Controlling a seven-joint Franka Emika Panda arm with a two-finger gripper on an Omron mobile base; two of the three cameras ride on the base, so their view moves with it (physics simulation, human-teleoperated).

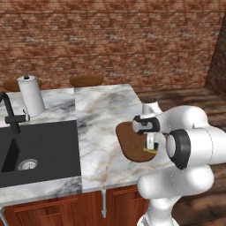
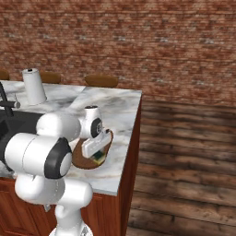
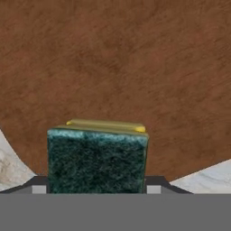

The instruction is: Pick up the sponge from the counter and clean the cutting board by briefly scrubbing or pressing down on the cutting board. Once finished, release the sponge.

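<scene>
The two-finger gripper [image 3: 96,189] is closed on the small rectangular sponge with yellow body and dark green scrub top [image 3: 96,159]; in hand view the dark finger tips sit at both sides of the block, w/ the green face toward the camera and the yellow edge behind it. The sponge is down on the flat dark brown wooden oval cutting board [image 3: 117,67], near the board's curved edge, where white marble shows at both lower corners. In left base view the gripper [image 1: 151,148] points down over the near-right end of the board [image 1: 129,140], & the sponge [image 1: 150,151] shows yellow under it. The board lies on the white marble counter w/ grey and tan veining [image 1: 99,123], close to its right edge, well apart from the black sink basin [image 1: 39,150] at left. Farther back stands a white paper towel roll [image 1: 31,95], then two brown rounded stool seats [image 1: 86,80] & the red brick wall [image 1: 110,39]
</scene>
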